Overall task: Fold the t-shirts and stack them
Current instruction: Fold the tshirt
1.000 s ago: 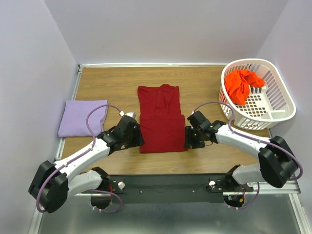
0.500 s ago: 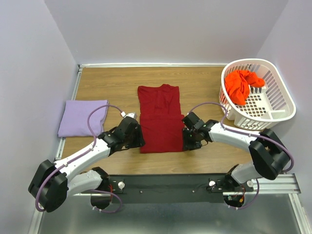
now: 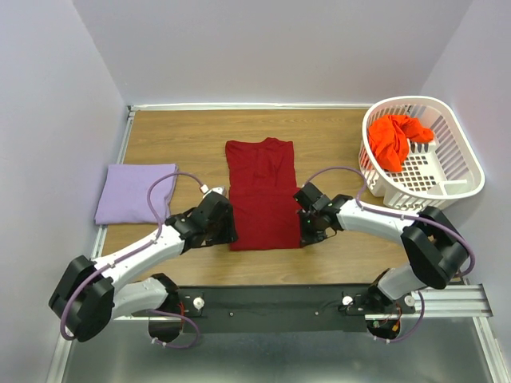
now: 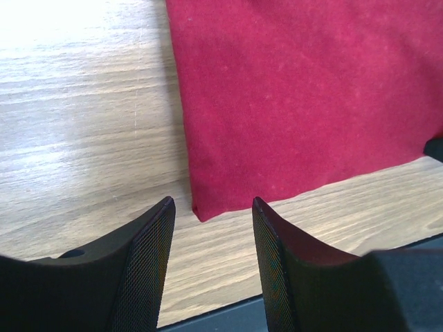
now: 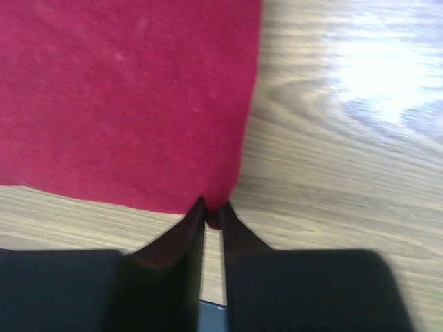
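Right pincer [image 5: 213,206] slid inward, now pinching crimson t-shirt [image 5: 124,104] corner; left pincer [image 4: 212,205] low, jaws wide apart.

Bright even light, white glare on wooden table [image 4: 62,41], right wrist view softly blurred

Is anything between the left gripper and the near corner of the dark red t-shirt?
Nothing visible does. The left gripper is open, and the corner of the dark red t-shirt shows between its fingers, on the table.
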You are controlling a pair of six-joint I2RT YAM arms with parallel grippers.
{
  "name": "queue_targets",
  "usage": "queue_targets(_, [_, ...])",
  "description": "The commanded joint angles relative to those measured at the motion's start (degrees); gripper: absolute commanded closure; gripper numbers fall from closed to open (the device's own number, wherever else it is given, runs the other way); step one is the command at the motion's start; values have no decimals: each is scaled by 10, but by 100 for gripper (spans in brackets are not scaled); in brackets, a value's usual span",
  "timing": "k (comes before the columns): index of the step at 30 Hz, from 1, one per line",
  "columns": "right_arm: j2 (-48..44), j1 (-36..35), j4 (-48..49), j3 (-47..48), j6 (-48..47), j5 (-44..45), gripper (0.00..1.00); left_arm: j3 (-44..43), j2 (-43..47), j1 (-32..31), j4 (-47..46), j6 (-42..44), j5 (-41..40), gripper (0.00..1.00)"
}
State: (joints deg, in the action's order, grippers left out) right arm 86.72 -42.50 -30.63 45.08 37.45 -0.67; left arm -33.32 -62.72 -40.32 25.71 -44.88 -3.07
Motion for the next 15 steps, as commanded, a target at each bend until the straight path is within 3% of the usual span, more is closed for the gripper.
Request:
queue_targets(1, [44, -9, -6, -33, -6, 38, 92, -14, -12, -6, 14, -8, -16, 43])
queue_targets(3, [41, -9, -6, -33, -8, 44, 100, -15, -16, -8, 16, -10, -18, 43])
queue_targets(15, [21, -9, 5, -33, -28, 43, 100, -46, -93, -32, 27, -15, -29, 43])
